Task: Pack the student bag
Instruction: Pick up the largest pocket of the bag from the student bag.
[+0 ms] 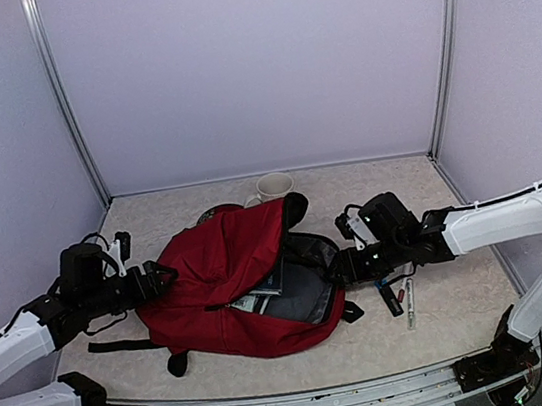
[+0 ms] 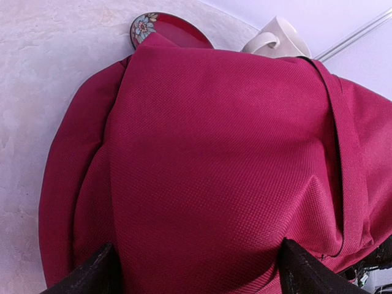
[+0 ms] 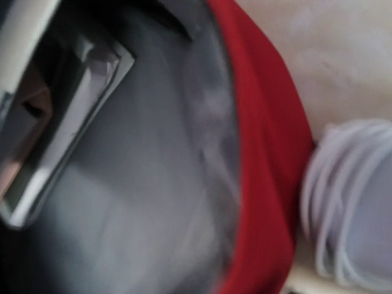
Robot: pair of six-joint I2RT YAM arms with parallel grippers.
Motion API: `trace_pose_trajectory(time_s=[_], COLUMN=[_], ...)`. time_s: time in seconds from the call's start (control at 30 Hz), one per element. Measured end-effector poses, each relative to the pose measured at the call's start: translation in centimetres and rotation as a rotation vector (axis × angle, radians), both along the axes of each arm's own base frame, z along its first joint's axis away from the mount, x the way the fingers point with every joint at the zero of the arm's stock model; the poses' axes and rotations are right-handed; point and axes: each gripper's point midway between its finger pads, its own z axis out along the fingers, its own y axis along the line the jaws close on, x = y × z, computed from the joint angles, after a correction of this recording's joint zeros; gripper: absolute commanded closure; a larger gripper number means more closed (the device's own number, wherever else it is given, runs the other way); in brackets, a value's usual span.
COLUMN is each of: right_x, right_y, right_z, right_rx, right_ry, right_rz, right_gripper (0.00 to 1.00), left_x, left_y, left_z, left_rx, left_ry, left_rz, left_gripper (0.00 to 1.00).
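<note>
The student bag (image 1: 222, 270) is a dark-red backpack lying in the middle of the table, its mouth open to the right and showing grey lining (image 1: 309, 294). Books (image 1: 268, 289) lie inside it. My left gripper (image 1: 165, 275) is at the bag's left side. In the left wrist view it (image 2: 197, 246) is open, with its dark fingertips (image 2: 98, 272) wide apart and the red fabric (image 2: 214, 153) bulging between them. My right gripper (image 1: 341, 272) is at the right rim of the bag's mouth. The blurred right wrist view shows the lining (image 3: 153, 184), the red rim (image 3: 269, 153) and a book (image 3: 61, 122), but no fingers.
A cream mug (image 1: 274, 184) and a red patterned plate (image 2: 165, 30) stand behind the bag. Pens (image 1: 410, 305) lie on the table right of the bag, under my right arm. A blurred white coiled thing (image 3: 349, 208) lies just outside the bag's rim.
</note>
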Motion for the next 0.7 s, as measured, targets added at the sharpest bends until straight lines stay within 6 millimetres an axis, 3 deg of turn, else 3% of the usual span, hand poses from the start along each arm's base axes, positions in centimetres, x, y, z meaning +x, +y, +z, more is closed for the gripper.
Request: trace_pose_trajectory(time_s=[0.03, 0.1, 0.3, 0.43, 0.53, 0.6, 0.7], right_x=[0.3, 0.9, 3.7, 5.7, 5.6, 5.1, 4.1], right_y=[0.3, 0.8, 0.9, -1.0, -2.6, -3.9, -6.6], right_z=[-0.5, -0.9, 0.4, 1.7, 3.2, 4.9, 7.6], right_rx=[-0.008, -0.02, -0.033, -0.071, -0.112, -0.138, -0.185], right_ry=[0.008, 0.008, -0.026, -0.074, -0.112, -0.146, -0.198], right_rz=[0.001, 0.008, -0.011, -0.057, -0.078, -0.096, -0.143], right_gripper=[0.63, 0.67, 0.59, 0.46, 0.38, 0.37, 0.44], left_x=[-0.1, -0.6, -2.8, -4.2, -4.5, -4.5, -4.2], left_y=[-0.1, -0.5, -2.3, -3.4, -3.3, -3.0, -2.6], left_z=[-0.1, -0.3, 0.0, 0.8, 1.0, 0.8, 0.7], left_rx=[-0.003, -0.009, -0.059, -0.094, -0.098, -0.085, -0.057], left_ry=[0.0, 0.005, 0.002, -0.002, 0.0, 0.001, 0.007], left_rz=[0.0, -0.007, -0.047, -0.07, -0.057, -0.042, -0.02], left_gripper=[0.19, 0.22, 0.23, 0.17, 0.11, 0.08, 0.04])
